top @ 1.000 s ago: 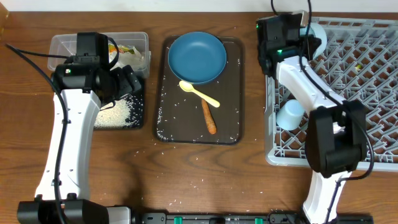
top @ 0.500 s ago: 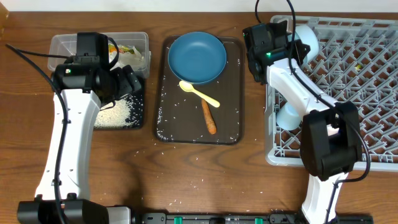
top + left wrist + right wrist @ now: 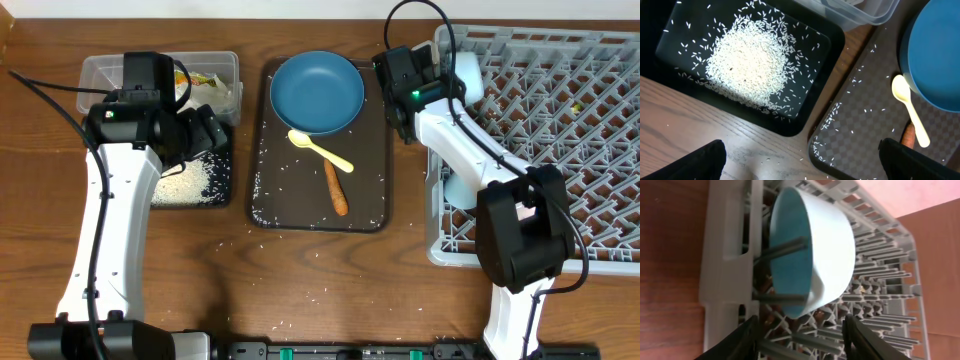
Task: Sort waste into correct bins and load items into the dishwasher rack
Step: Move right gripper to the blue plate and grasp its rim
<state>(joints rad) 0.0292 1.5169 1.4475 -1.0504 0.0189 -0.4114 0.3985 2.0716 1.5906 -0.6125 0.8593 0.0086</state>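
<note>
Wooden table [image 3: 200, 260], one plate [image 3: 317, 92], one spoon [image 3: 320, 148], one bowl [image 3: 825, 255]

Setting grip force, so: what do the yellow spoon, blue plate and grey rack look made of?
Yellow spoon: probably plastic, smooth, one even pale colour. Dark blue plate: matte, even colour; plastic or ceramic, cannot tell. Grey dishwasher rack: moulded plastic, dull lattice with pegs.

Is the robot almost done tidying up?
About halfway. Done: rice heaped in the black tray, bowl and a cup in the rack. In hand: nothing; left gripper and right gripper are open. Left: plate, spoon, carrot stick and stray grains on the brown tray.
</note>
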